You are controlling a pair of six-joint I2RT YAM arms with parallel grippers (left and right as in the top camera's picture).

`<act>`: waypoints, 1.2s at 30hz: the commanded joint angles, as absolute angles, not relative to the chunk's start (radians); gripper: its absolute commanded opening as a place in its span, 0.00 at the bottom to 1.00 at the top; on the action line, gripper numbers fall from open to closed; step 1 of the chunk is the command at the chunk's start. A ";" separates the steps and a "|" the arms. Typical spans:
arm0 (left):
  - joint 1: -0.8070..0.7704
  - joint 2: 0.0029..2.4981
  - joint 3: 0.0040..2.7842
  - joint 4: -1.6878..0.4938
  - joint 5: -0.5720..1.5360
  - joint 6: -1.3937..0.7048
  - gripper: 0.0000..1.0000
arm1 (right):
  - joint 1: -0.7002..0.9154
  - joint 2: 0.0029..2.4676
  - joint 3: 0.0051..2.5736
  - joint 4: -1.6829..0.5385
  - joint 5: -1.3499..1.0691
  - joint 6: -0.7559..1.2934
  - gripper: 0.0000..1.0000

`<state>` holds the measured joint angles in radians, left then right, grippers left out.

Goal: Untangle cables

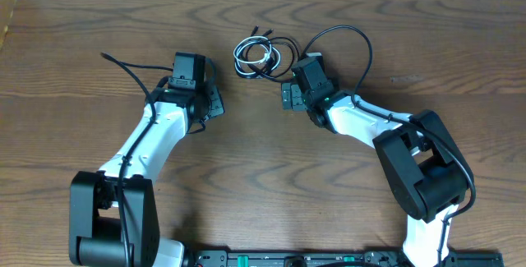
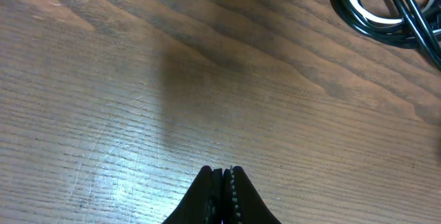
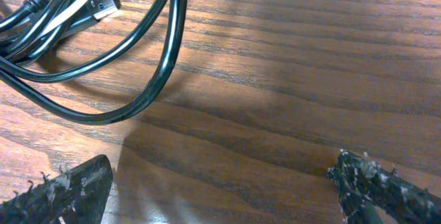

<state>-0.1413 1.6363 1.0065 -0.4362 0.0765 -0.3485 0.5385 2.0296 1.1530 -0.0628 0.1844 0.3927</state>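
cables (image 1: 261,56): likely light, limp, tangled | grab outer black loop (image 3: 148,96) | left fingers (image 2: 205,195) shut, empty | right fingers (image 3: 386,186) wide, empty

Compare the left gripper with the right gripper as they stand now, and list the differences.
The left gripper is shut, its fingers pressed together; the right gripper is open, its fingers spread wide. The left gripper sits farther from the cables; the right gripper sits close beside them, with one looping just ahead of it. Both hold nothing and hover over the wooden table.
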 commanded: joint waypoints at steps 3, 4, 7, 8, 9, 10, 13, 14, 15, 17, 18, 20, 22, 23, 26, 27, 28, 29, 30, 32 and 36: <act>-0.144 1.646 1.004 -0.431 0.078 -0.361 0.08 | 0.543 2.045 1.142 -0.087 0.162 0.403 0.99; -0.144 1.646 1.004 -0.431 0.078 -0.361 0.08 | 0.543 2.045 1.142 -0.087 0.162 0.403 0.99; -0.144 1.646 1.004 -0.431 0.078 -0.361 0.08 | 0.543 2.045 1.142 -0.087 0.162 0.403 0.99; -0.144 1.646 1.004 -0.431 0.078 -0.361 0.08 | 0.543 2.045 1.142 -0.087 0.162 0.403 0.99; -0.144 1.646 1.004 -0.432 0.078 -0.361 0.08 | 0.543 2.045 1.142 -0.087 0.162 0.403 0.99; -0.144 1.646 1.004 -0.432 0.078 -0.361 0.08 | 0.543 2.045 1.142 -0.087 0.162 0.403 0.99; -0.144 1.646 1.004 -0.431 0.078 -0.361 0.08 | 0.543 2.045 1.142 -0.087 0.162 0.403 0.99; -0.144 1.646 1.004 -0.431 0.078 -0.361 0.08 | 0.543 2.045 1.142 -0.087 0.162 0.403 0.99; -0.144 1.646 1.004 -0.428 0.077 -0.361 0.08 | 0.544 2.045 1.142 -0.087 0.162 0.403 0.99; -0.143 1.646 1.004 -0.428 0.070 -0.361 0.08 | 0.544 2.045 1.142 -0.087 0.162 0.403 0.99; -0.143 1.646 1.004 -0.428 0.056 -0.361 0.08 | 0.544 2.045 1.142 -0.087 0.162 0.403 0.99; -0.143 1.646 1.004 -0.430 0.023 -0.361 0.08 | 0.544 2.045 1.142 -0.087 0.162 0.403 0.99; -0.143 1.646 1.004 -0.432 0.010 -0.361 0.08 | 0.544 2.045 1.142 -0.087 0.162 0.403 0.99; -0.143 1.646 1.004 -0.432 0.010 -0.361 0.08 | 0.544 2.045 1.142 -0.087 0.162 0.403 0.99; -0.144 1.646 1.004 -0.432 0.010 -0.361 0.08 | 0.544 2.045 1.142 -0.086 0.152 0.403 0.99; -0.144 1.646 1.004 -0.432 0.010 -0.361 0.08 | 0.544 2.045 1.142 -0.093 0.119 0.402 0.99; -0.144 1.646 1.004 -0.432 0.010 -0.361 0.08 | 0.544 2.045 1.142 -0.103 0.106 0.390 0.99; -0.144 1.646 1.004 -0.432 0.010 -0.361 0.08 | 0.544 2.038 1.143 -0.086 0.105 0.358 0.99; -0.144 1.646 1.004 -0.432 0.010 -0.361 0.08 | 0.541 2.024 1.149 -0.081 0.095 0.351 0.99; -0.144 1.646 1.004 -0.432 0.010 -0.361 0.08 | 0.535 1.980 1.159 -0.088 0.085 0.351 0.83; -0.144 1.646 1.004 -0.430 0.010 -0.361 0.08 | 0.529 1.860 1.161 -0.091 0.088 0.396 0.24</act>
<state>-0.1413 1.6363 1.0065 -0.4297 0.0265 -0.3489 0.5346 1.9762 1.1542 -0.0956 0.1154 0.3672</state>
